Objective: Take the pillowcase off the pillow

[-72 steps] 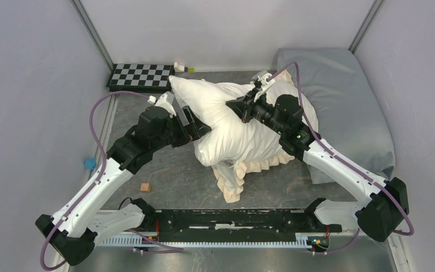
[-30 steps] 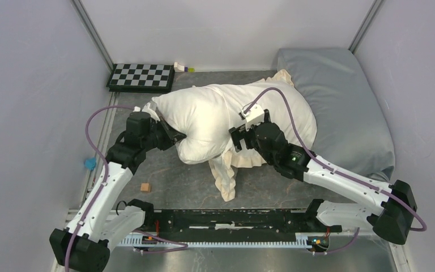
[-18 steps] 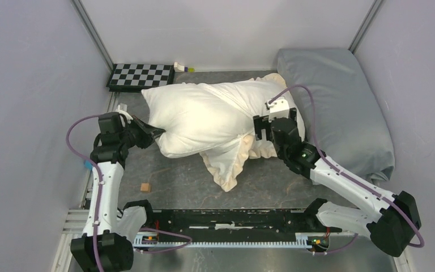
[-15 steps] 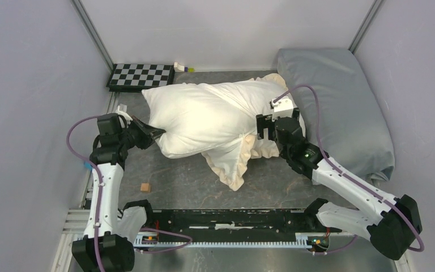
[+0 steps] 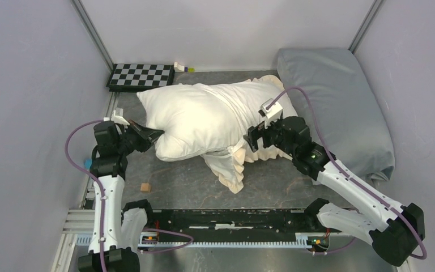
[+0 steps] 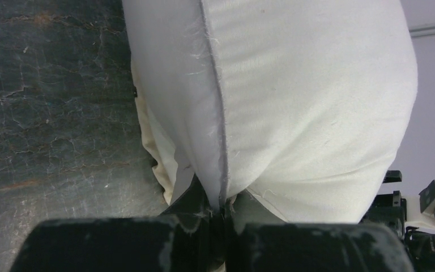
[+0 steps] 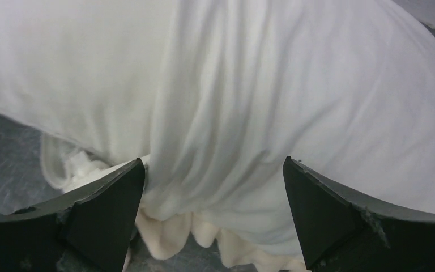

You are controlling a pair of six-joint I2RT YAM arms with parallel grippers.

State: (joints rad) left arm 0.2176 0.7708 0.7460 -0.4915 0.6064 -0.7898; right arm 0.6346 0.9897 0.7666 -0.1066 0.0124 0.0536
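The plump white pillow [image 5: 192, 116] lies across the table's middle. Its smooth left half is bare. The cream pillowcase [image 5: 231, 167] with its ruffled frill covers the right half and hangs bunched at the front. My left gripper [image 5: 154, 136] is shut on the pillow's left seam; in the left wrist view that gripper [image 6: 222, 211] pinches the seam of the pillow [image 6: 311, 102]. My right gripper [image 5: 253, 141] stands open at the frill. In the right wrist view it [image 7: 212, 173] straddles wrinkled pillowcase fabric [image 7: 260, 96], frill [image 7: 175, 232] below, without pinching it.
A pale blue-grey pillow [image 5: 340, 107] fills the right back corner, touching the pillowcase's far end. A checkerboard [image 5: 141, 75] and small items [image 5: 181, 67] lie at the back left. A small wooden block [image 5: 145, 187] and a blue object [image 5: 89, 164] sit near the left front.
My left gripper has pulled the pillow's corner leftward, stretching more bare pillow out of the cover. The right gripper opened, shifted right, then back toward the frill.
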